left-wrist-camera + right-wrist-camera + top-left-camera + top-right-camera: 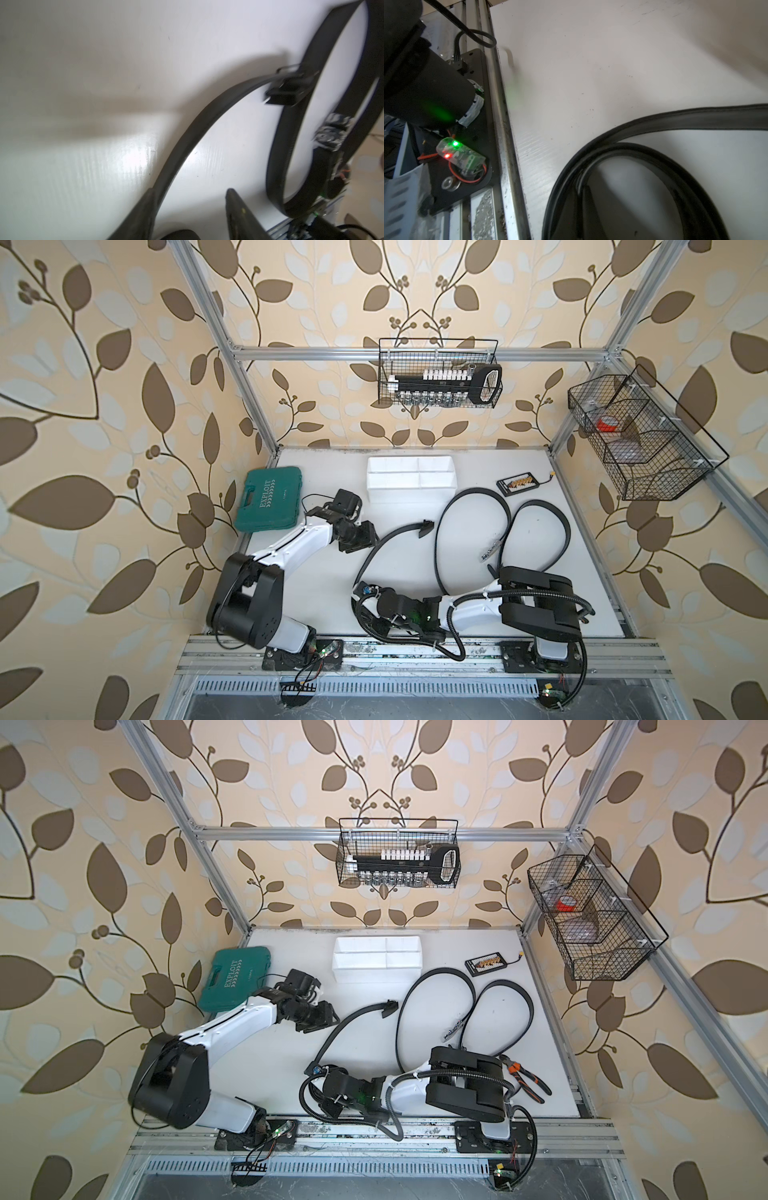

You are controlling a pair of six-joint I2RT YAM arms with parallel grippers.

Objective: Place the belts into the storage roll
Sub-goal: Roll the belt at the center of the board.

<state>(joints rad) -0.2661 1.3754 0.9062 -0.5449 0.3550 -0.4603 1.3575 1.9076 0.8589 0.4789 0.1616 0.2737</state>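
Observation:
The white storage roll (409, 485) (376, 963) stands at the back of the table, its compartments bare. Three black belts lie loose in front of it. One belt (384, 545) (199, 122) arcs from its dark buckle (286, 91) down to my right gripper (365, 597) (582, 187), which is shut on its other end, with the strap looped around the fingers. My left gripper (359, 538) (190, 191) hovers open beside that belt, holding nothing. Two more belts (473, 492) (557, 514) form loops at the right, a silver buckle (490, 551) between them.
A green tool case (268, 497) lies at the back left, close to my left arm. A small black connector board (515, 482) sits right of the tray. Orange-handled pliers (525, 1079) lie by the right arm's base. Wire baskets (440, 373) (640, 439) hang on the walls.

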